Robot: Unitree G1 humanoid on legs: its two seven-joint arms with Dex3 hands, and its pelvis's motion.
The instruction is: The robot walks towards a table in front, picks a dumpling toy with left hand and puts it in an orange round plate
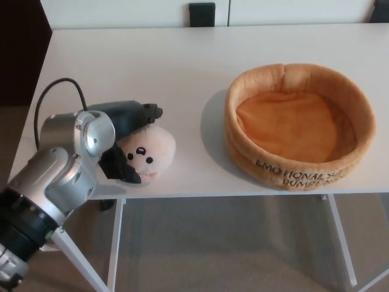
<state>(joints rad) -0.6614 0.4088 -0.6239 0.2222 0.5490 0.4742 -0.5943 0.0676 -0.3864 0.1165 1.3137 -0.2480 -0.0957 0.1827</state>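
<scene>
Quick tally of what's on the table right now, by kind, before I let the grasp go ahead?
Dumpling toy: 1, near the table's front edge, left hand around it.
Orange round plate: 1, holding nothing.
Total: 2 things on the table.

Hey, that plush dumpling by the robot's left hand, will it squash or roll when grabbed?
The dumpling toy looks plush and fuzzy, so it probably squashes and weighs little. Its rounded body may roll or scoot on the smooth white table. The left hand fingers bracket it, which should limit that.
</scene>
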